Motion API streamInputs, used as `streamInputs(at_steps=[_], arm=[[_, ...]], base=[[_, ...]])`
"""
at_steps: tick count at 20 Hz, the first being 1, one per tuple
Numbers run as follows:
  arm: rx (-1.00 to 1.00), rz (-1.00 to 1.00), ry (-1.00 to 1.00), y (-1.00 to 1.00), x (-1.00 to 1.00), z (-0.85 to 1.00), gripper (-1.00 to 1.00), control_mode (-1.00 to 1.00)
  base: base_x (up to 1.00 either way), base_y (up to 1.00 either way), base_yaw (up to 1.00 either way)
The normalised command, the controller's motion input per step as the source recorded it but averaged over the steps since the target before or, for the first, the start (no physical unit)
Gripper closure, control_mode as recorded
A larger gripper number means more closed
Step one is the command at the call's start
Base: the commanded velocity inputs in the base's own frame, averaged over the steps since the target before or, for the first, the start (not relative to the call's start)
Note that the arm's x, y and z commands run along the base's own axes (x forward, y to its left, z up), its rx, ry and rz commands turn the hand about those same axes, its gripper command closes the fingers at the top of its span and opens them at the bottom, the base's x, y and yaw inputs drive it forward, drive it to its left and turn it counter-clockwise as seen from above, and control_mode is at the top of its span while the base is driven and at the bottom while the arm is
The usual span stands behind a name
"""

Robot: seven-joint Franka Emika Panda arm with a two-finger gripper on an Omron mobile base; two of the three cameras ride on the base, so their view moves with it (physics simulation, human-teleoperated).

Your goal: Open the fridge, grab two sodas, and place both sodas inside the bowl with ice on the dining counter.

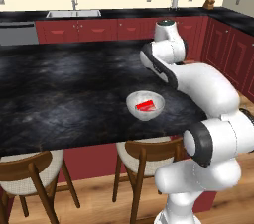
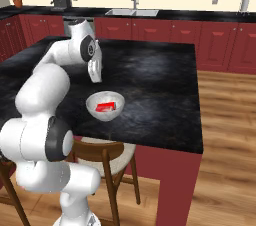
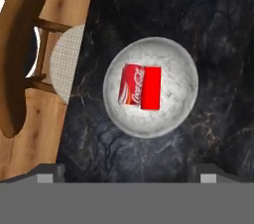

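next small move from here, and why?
Probably lift the tool straight up and clear. Both sodas lie side by side in the bowl on the dining counter; the fingertips hold nothing, so nothing seems left to place.

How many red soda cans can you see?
2, it looks like: small red cylindrical soda cans lying on their sides, pressed together in the round whitish-grey bowl of ice on the glossy black counter. One shows its white logo; the other looks plain red.
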Motion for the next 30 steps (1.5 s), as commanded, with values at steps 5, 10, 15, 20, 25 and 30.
streamInputs(at_steps=[5, 10, 15, 20, 25, 30], arm=[[0.04, 0.00, -0.28, 0.00, -1.00, 0.16, -1.00, -1.00], [0.00, 0.00, -0.33, 0.00, -1.00, 0.20, -1.00, -1.00], [0.00, 0.00, -0.35, 0.00, -0.98, 0.30, -1.00, -1.00], [0.00, 0.00, -0.30, 0.00, -0.86, 0.54, -1.00, -1.00], [0.00, 0.00, -0.22, 0.00, -0.68, 0.67, -1.00, -1.00], [0.00, 0.00, -0.13, 0.00, -0.63, 0.71, -1.00, -1.00]], base=[[0.00, 0.00, 0.00], [0.00, 0.00, 0.00], [0.00, 0.00, 0.00], [0.00, 0.00, 0.00], [0.00, 0.00, 0.00], [0.00, 0.00, 0.00]])
